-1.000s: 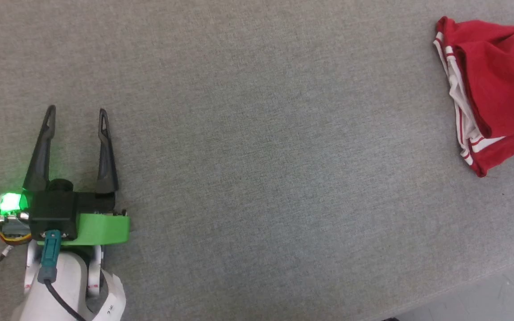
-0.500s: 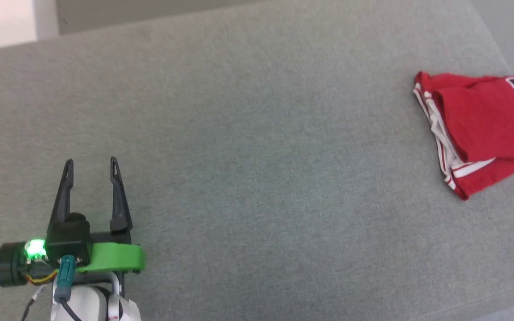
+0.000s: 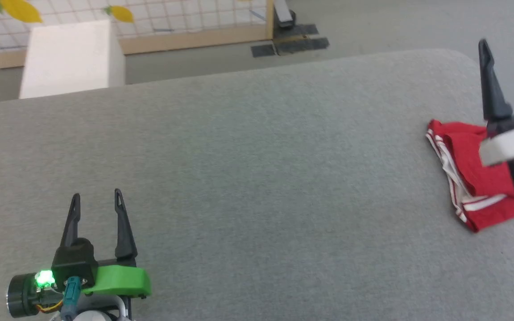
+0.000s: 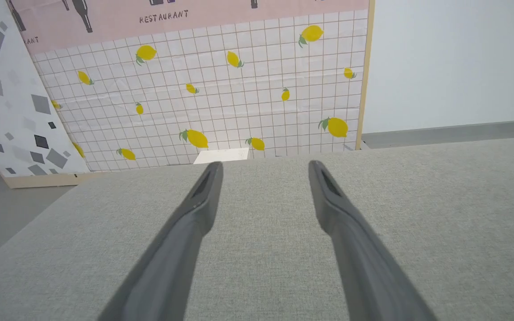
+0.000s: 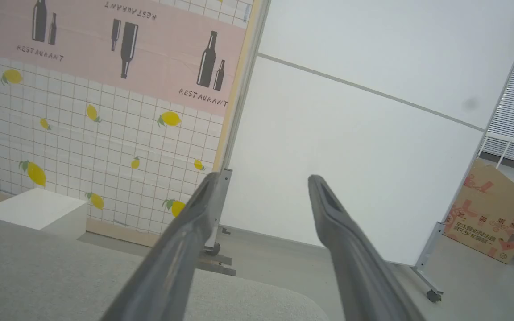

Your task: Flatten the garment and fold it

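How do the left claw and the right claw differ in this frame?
The left claw is held well above the bare grey surface, far from the garment. The right claw overlaps the garment at the head view's right edge. The left claw has a green mount, the right claw a pale mount. Both are open and empty.

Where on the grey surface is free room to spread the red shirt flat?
The grey surface is bare across its whole middle, from the open left gripper at the near left to the garment at the right edge; spread it there. The right edge is crowded: the open right gripper overlaps the bunched garment in the head view.
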Motion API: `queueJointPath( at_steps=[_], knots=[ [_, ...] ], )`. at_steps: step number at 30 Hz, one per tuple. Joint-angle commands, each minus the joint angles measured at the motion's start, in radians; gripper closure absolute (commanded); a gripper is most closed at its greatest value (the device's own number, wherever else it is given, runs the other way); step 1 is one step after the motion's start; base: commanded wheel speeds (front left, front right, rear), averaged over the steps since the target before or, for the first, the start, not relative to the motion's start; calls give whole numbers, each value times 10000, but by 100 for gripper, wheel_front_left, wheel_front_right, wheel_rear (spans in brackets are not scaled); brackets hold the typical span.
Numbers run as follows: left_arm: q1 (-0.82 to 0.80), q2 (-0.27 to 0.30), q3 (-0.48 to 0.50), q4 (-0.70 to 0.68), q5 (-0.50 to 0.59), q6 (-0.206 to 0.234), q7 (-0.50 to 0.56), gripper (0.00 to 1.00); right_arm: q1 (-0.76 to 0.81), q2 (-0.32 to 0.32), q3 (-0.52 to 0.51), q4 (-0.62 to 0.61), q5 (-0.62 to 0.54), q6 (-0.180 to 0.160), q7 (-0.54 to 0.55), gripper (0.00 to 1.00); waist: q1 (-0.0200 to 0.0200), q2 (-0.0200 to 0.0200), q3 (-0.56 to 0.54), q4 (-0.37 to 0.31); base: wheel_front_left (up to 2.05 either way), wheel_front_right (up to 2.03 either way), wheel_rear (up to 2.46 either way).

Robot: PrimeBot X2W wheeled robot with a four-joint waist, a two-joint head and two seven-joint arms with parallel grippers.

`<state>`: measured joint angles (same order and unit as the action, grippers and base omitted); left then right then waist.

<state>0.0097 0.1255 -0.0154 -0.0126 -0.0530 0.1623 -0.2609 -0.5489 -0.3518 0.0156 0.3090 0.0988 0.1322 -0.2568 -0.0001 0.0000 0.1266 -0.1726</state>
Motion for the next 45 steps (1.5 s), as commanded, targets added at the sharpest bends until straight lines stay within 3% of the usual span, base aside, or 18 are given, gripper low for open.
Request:
queueJointPath(
  at_steps=[1,8,14,28,42,43,45],
  knots=[
    [114,-63,32,29,-46,-54,-9,0,442,327,-265,-319,-71,-15,-48,0,1,0,-530,570,0,0,0],
    [307,-253,128,99,-76,-225,-9,0,2605,1985,-964,-1290,-173,-15,-48,0,1,0,-974,938,0,0,0],
    [480,-384,139,201,-55,-383,-9,0,3884,2719,-908,-1528,-220,-15,-49,0,1,0,-1204,1128,0,0,0],
    [567,-505,131,522,71,-755,-9,0,5734,3011,-986,-2602,122,-15,-49,0,1,0,-1336,1346,0,0,0],
    [547,-581,279,648,84,-960,-9,0,5918,3014,-947,-2587,98,-15,-49,0,1,0,-1330,1289,0,0,0],
    [468,-550,267,640,27,-915,0,100,5842,2987,-955,-2573,138,0,0,100,1,0,-1329,1289,0,0,0],
    [464,-550,263,642,37,-917,2,100,5840,2986,-954,-2572,139,0,6,100,1,0,-1327,1289,0,0,0]
  ],
)
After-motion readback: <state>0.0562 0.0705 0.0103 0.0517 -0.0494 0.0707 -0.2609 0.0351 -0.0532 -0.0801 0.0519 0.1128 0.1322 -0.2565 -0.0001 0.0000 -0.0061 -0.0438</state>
